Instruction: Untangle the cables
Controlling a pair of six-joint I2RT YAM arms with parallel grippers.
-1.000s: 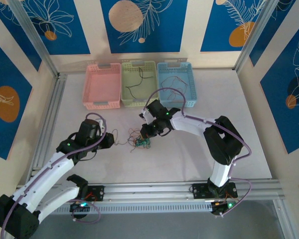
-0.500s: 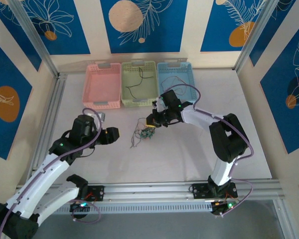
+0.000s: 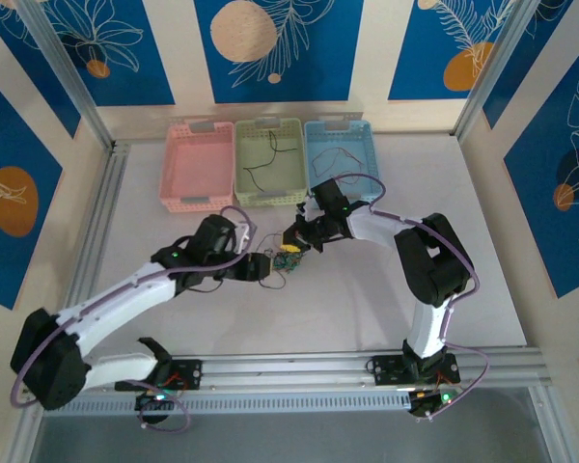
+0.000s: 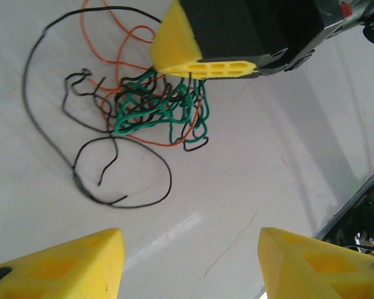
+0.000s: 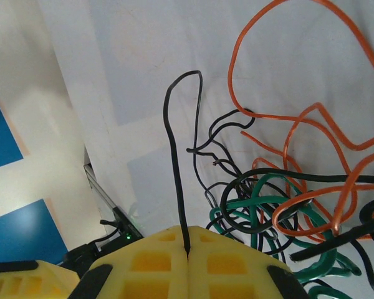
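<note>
The cables [image 3: 284, 258] are a small knot of black, orange and green strands on the white table, between the two arms. My right gripper [image 3: 295, 248] sits at the knot's upper right edge. In the right wrist view its jaws [image 5: 187, 242] are shut on a black cable [image 5: 174, 156] that rises straight out of the seam, with the knot [image 5: 287, 205] just beyond. My left gripper [image 3: 266, 268] is at the knot's left side. Its yellow fingers [image 4: 62, 265] stand apart and open [image 4: 190, 249], nothing between them, short of the knot [image 4: 156, 109]. A loose black loop [image 4: 121, 171] lies nearest.
Three baskets stand in a row at the back: pink [image 3: 198, 125], green [image 3: 268, 123] holding a black wire, blue [image 3: 338, 123] holding a thin wire. An aluminium rail [image 3: 299, 365] runs along the near edge. The right gripper's finger [image 4: 206, 62] overhangs the knot in the left wrist view.
My left arm has swung right, up to the knot, and its jaws have opened wider. The right gripper shifted back and then down a little, still shut on the black cable.
</note>
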